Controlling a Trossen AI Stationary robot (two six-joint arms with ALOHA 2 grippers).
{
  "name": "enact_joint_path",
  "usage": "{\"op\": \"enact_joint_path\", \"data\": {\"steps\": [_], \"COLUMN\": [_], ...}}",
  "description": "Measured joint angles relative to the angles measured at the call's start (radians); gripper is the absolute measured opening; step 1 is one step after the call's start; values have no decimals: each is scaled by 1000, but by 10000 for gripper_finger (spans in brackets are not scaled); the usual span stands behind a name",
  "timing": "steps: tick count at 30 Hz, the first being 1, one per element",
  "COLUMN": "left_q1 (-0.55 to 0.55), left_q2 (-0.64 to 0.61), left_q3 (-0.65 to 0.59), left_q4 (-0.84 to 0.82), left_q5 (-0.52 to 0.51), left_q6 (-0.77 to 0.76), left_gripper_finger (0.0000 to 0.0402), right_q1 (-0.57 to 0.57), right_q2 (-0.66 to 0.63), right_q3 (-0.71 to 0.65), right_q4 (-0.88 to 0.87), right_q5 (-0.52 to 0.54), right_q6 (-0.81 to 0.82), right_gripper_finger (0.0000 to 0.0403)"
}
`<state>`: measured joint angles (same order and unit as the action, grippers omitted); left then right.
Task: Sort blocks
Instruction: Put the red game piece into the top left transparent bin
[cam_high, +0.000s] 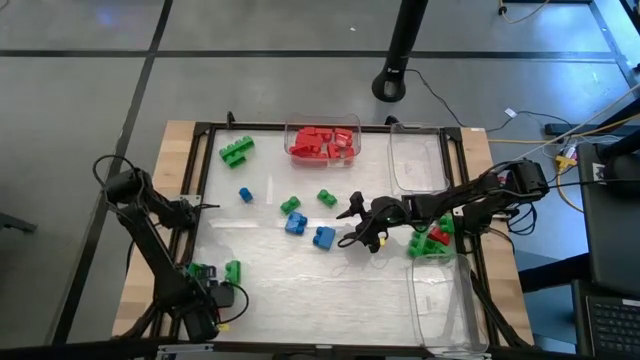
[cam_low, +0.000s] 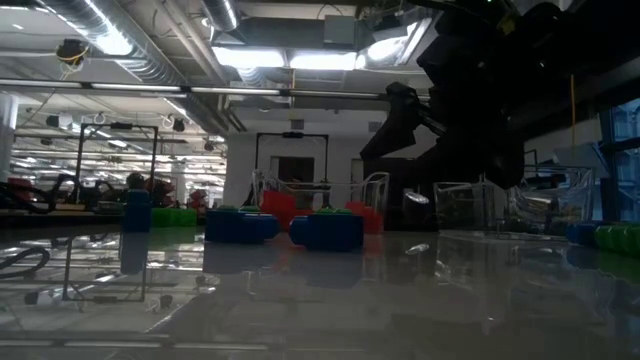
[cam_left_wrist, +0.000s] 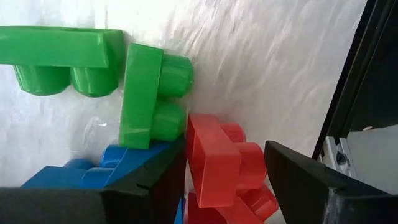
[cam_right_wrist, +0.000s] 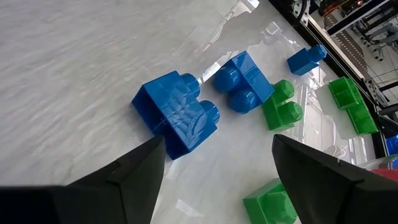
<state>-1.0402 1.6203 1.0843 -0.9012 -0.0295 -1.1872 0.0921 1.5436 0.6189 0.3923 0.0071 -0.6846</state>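
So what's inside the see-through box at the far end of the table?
Red blocks, a jumbled heap filling the clear bin. No green or blue shows there. Whatever lies underneath the top red ones is covered, so I can't count them.
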Motion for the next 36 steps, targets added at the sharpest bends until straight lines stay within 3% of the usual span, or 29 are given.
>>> {"op": "enact_joint_path", "data": {"steps": [27,36], "left_q1": [-5,-5], "left_q2": [2,2], "left_q3": [0,0], "left_q4": [-6,-38], "left_q5": [-36,-36], "left_q6": [46,38], "left_gripper_finger": [207,281], "right_q1": [0,0], "right_q2": [0,0], "right_q3": [0,0], "right_q4": [0,0], "right_q5": [0,0], "right_q6": [0,0], "right_gripper_finger": [293,293]}}
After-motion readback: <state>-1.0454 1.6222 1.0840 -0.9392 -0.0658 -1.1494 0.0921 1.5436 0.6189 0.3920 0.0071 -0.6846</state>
